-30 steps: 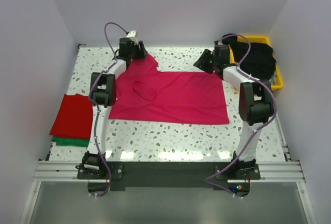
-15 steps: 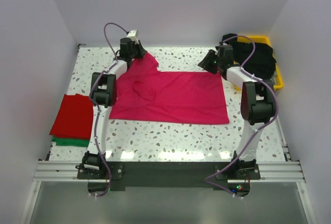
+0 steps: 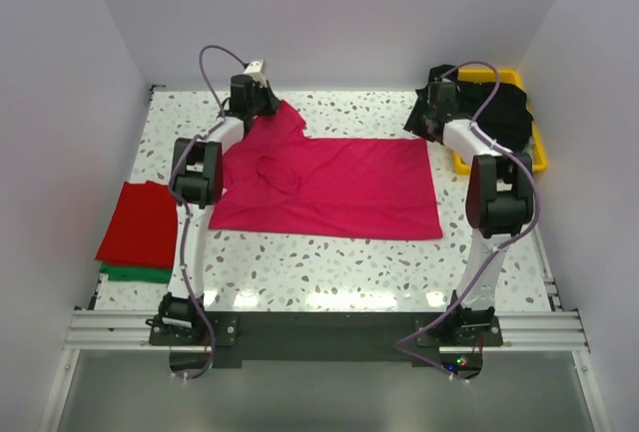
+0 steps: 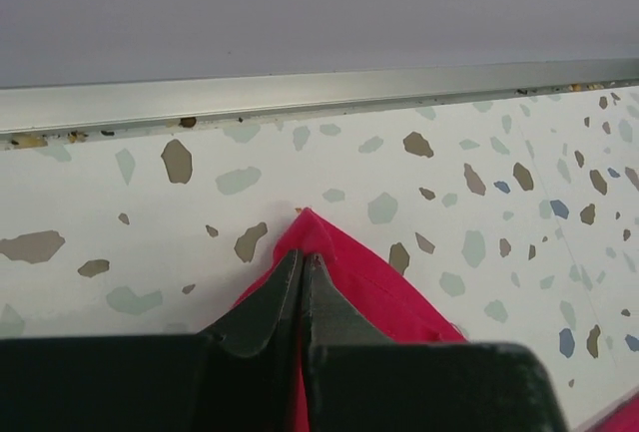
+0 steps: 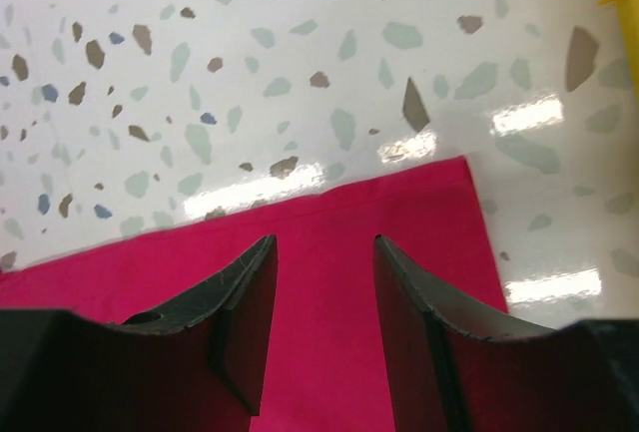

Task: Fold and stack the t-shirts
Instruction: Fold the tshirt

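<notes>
Folding the magenta t-shirt [image 3: 339, 188], spread flat on the desk [image 3: 329, 262]: left gripper [image 4: 303, 260] clamps its 11 o'clock sleeve tip. Right gripper [image 5: 324, 244], jaws apart, hovers over the 1 o'clock corner and likely must pinch next.

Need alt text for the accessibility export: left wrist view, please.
The left gripper is shut on a corner of the magenta-pink t-shirt, which lies on the speckled table. A metal rail and pale wall run across behind.
</notes>
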Motion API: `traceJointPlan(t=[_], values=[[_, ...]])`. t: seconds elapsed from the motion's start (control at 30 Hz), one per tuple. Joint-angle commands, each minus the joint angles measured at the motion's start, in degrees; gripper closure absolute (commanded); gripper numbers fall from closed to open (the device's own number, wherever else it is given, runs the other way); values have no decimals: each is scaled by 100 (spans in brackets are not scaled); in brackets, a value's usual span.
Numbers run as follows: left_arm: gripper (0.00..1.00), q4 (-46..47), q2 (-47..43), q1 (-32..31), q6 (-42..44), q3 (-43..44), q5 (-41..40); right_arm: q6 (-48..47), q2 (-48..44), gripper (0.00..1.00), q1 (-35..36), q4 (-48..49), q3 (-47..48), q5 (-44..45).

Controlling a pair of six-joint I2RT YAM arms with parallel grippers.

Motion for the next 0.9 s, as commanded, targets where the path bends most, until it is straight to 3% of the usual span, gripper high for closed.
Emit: traceJointPlan(t=[0.0,0.33,0.87], values=[[99,569,-664,-8,22,-54,141,-406,146,53,-21,-424,387,778],[100,727,-885,-8,-92,-238,229,-520,726,63,-196,-381,677,1114],[100,929,-1096,-8,-251,-528,264,-336,1130,64,-346,-126,906,815]])
